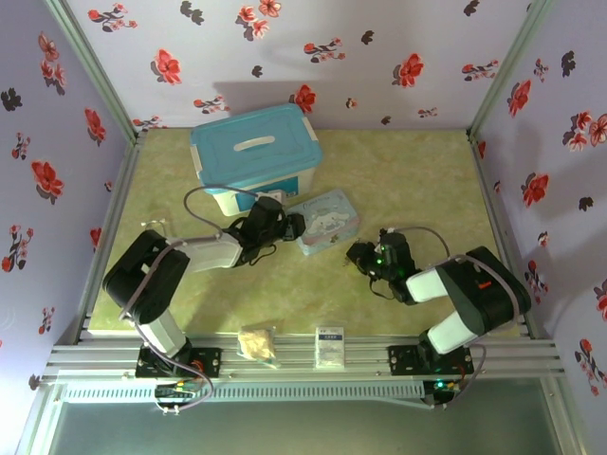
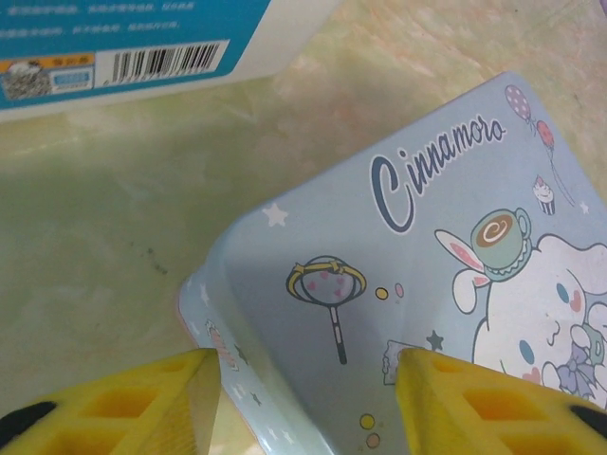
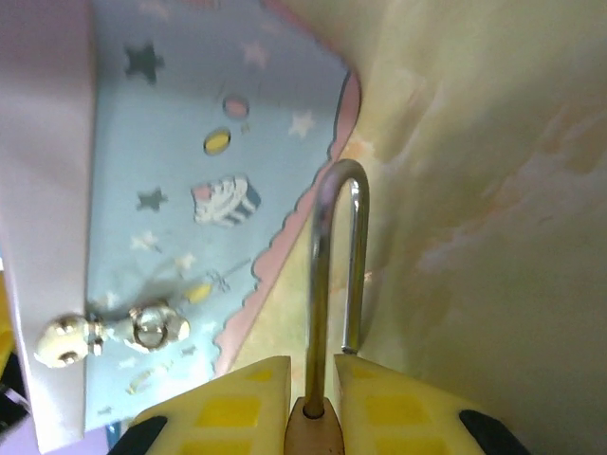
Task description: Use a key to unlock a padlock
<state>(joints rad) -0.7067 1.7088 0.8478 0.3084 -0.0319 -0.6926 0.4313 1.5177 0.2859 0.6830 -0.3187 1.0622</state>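
Right gripper [image 3: 313, 379], right wrist view: the two yellow fingers [image 3: 237, 403] are closed on the brass body of the padlock [image 3: 311, 428], which sits between the pads with only its top showing. The silver shackle [image 3: 320, 275] rises from the body, its long leg entering the brass and its short leg ending just above the right-hand finger; whether that end is seated cannot be told. Just beyond the shackle lies the scalloped pink rim of the pastel cartoon tin [image 3: 161, 190], its blue side printed with stars and bearing a small gold-coloured clasp [image 3: 114, 332]; to the right lies the pale green, marbled table [image 3: 493, 190]. Left gripper [image 2: 308, 379], left wrist view: the yellow fingers [image 2: 161, 398] stand well apart, holding nothing, with a corner of the tin [image 2: 427, 284] between them; a storage box [image 2: 114, 47] with a barcode label lies beyond. Top view: the left gripper [image 1: 285, 226] is at the tin's [image 1: 324, 223] left edge and the right gripper [image 1: 363, 256] is near its lower right corner. The blue-lidded storage box [image 1: 254, 152] stands behind the left gripper. A small white card packet [image 1: 329, 346] and a crumpled tan item [image 1: 258, 343] lie at the near edge of the table [image 1: 408, 190].
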